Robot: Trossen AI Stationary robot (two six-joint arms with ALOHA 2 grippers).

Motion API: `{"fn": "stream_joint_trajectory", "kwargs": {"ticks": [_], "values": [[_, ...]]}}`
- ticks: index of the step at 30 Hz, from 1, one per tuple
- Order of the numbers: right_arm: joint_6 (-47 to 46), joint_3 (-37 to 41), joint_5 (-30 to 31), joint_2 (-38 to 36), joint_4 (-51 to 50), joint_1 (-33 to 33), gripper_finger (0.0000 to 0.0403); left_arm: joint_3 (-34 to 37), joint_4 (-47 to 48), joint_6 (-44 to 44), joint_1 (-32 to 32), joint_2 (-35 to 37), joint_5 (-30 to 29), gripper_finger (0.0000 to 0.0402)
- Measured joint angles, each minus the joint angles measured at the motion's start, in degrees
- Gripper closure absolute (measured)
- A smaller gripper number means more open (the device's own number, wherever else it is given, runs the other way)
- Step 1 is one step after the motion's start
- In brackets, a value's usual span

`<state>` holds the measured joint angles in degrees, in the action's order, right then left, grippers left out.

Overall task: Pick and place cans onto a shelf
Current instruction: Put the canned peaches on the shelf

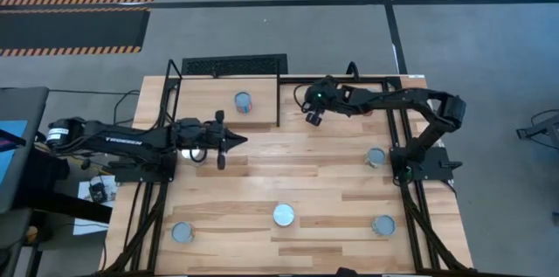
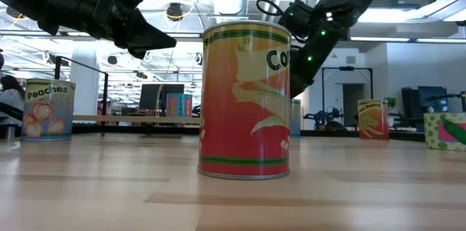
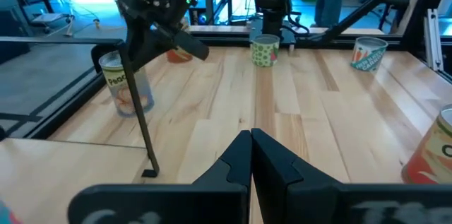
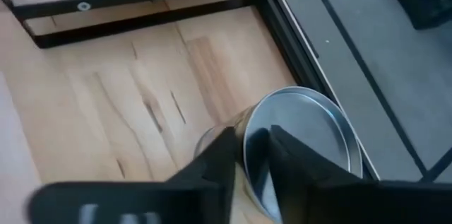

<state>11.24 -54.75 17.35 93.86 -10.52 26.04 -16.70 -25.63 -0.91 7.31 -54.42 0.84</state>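
My right claw (image 4: 247, 155) grips a can (image 4: 300, 146) by its rim just beside the shelf (image 1: 262, 115); I should lift it over the rod, set it upright; left claw (image 1: 229, 141) clenched, idle.

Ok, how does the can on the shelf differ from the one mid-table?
The shelf can stands on the shelf. The middle can stands on the bare table.
The shelf can's label looks bluish. The middle can's is orange and yellow.
Both are upright with silver lids.
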Motion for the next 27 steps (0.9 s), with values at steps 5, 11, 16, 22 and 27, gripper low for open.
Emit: {"fn": "stream_joint_trajectory", "kwargs": {"ticks": [5, 11, 16, 22, 27], "values": [[1.3, -1.4, -1.2, -1.6, -3.7, -0.6, 0.0392, 0.0, 3.0, -0.3, 0.0, 5.1, -0.7, 0.0401], [0.7, -7.2, -0.9, -6.7, -12.1, -1.4, 0.0397, 0.0, 10.2, -1.6, 0.0, 12.3, -3.3, 0.0401], [0.4, -14.7, 1.3, -10.8, -15.9, -4.9, 0.0398, 0.0, 14.4, -2.6, 0.1, 16.6, -5.3, 0.0401], [2.8, -24.8, 1.7, -12.9, -8.5, -11.0, 0.0399, 0.0, 15.9, -3.0, 0.2, 18.6, -6.2, 0.0401], [7.0, -31.9, -6.6, -6.5, -4.0, -14.2, 0.04, 0.0, 16.0, -3.5, 1.5, 18.4, -6.3, 0.0401]]}}
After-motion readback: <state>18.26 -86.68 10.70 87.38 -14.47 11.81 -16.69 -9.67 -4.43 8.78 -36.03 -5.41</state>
